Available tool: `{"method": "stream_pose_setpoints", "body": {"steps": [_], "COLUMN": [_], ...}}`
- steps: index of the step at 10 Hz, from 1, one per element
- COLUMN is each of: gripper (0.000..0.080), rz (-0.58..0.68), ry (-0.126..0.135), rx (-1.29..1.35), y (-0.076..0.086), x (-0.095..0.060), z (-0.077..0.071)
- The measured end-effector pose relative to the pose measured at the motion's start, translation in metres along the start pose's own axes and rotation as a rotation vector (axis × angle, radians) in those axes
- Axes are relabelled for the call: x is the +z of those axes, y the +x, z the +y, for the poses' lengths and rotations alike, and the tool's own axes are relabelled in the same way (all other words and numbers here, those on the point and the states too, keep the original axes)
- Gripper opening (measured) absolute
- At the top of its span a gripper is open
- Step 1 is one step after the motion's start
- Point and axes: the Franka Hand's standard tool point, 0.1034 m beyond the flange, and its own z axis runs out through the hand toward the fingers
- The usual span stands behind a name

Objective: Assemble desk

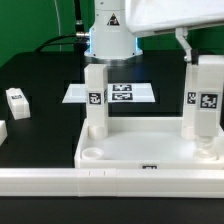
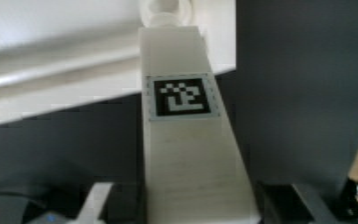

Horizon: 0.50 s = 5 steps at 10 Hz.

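Observation:
The white tray-like tabletop (image 1: 140, 150) lies at the front, with a round socket (image 1: 90, 155) at its near corner on the exterior view's left and a tag on its front edge. One white tagged leg (image 1: 95, 100) stands upright at its back corner on the exterior view's left. A second tagged leg (image 1: 205, 100) stands upright over the corner on the exterior view's right. My gripper (image 1: 200, 55) is shut on this leg near its top. In the wrist view the leg (image 2: 185, 130) runs between my fingers (image 2: 114, 200), tag facing the camera.
The marker board (image 1: 120, 93) lies behind the tabletop in front of the robot base (image 1: 110, 40). A small white block (image 1: 18, 98) with dark marks sits on the black table at the exterior view's left. Another white piece (image 1: 3, 130) shows at that edge.

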Motion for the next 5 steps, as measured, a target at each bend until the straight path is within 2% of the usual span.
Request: {"method": "stream_pose_setpoints", "body": {"steps": [2,5], "gripper": [0.0291,0.0291], "rz": [-0.029,-0.044], "ry": [-0.003,-0.013], "rx": [-0.007,-0.03], "y": [-0.0026,-0.0063], "x": [0.0043,0.0076], "z": [-0.0032,0.0041]}}
